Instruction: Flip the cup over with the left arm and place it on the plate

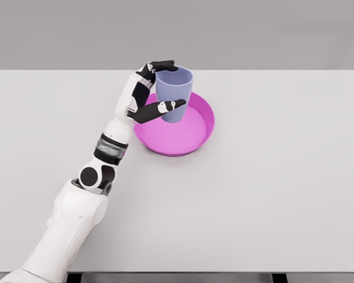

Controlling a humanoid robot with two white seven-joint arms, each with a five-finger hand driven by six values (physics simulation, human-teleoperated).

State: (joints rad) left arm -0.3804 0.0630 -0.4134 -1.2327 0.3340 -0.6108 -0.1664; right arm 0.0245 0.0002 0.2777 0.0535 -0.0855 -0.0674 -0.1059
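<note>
One light rigid cup [176, 94] upright over plate [192, 132]; left hand [147, 94] fingers [164, 107] gripping its sidewall, likely slippery

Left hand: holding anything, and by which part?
The left hand holds the lavender cup by its side wall, fingers at the rim and lower body, upright over the pink plate.

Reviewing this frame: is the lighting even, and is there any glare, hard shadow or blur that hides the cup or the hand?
Head view: lighting is flat and even, no glare; the table shows only faint, soft shadows. The cup, plate and left hand are sharp, edges slightly soft from render compression; nothing is motion-blurred or out of focus.
</note>
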